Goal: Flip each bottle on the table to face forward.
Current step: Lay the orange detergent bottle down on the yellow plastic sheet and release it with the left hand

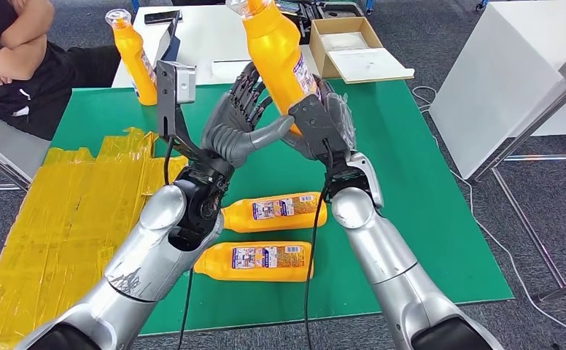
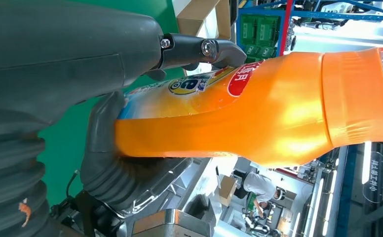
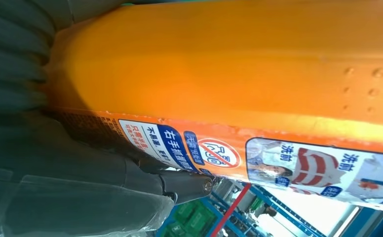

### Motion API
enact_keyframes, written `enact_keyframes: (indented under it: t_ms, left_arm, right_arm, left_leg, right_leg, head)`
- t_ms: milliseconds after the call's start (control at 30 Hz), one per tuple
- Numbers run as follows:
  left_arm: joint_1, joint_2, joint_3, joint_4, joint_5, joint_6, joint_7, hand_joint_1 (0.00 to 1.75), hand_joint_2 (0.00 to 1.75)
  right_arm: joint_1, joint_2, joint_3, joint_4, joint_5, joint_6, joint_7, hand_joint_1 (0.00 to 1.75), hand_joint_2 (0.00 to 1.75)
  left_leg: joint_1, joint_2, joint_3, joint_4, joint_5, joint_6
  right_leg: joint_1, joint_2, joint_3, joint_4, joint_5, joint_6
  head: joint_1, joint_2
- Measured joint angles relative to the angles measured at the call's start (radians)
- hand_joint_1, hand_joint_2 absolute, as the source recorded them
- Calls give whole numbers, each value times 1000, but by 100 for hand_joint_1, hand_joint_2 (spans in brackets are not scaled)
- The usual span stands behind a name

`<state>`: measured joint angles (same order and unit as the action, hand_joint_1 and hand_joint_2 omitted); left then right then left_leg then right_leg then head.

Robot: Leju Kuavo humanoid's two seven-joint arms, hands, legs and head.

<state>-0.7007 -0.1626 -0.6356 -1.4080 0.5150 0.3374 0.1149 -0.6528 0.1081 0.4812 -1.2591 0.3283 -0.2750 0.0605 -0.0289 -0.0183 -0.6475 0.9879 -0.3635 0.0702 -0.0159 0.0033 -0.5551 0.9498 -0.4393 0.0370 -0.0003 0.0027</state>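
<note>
Mid-flip, the open left hand [image 1: 238,125] supports and the right hand [image 1: 322,124] grips the orange detergent bottle [image 1: 276,55] raised above the green mat's [image 1: 404,189] middle; next, I judge, comes turning it label-forward and standing it near the far edge.

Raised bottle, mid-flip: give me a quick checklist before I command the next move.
1. Right hand grips the raised bottle at its lower body: ok.
2. Left hand also touches the bottle, thumb under its base: ok.
3. Bottle clear of the green mat, held upright and tilted: ok.
4. Which face points forward: cannot tell; the wrist views show labels on both sides.
5. Set-down space: two lying bottles sit near the forearms, and a standing bottle is at the far left; bare mat to the right: ok.
6. Person seated at the mat's far left corner, apart from the hands: ok.
</note>
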Motion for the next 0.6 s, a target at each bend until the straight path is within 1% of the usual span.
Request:
enact_keyframes:
  t_ms: [600]
  left_arm:
    - [5, 1, 1, 0, -26, -14, 6, 0, 175]
  right_arm:
    - [40, -6, -31, -30, 37, 0, -2, 175, 175]
  left_leg:
    - [0, 0, 0, 0, 0, 0]
  right_leg:
    - [0, 0, 0, 0, 0, 0]
  head:
    - [0, 0]
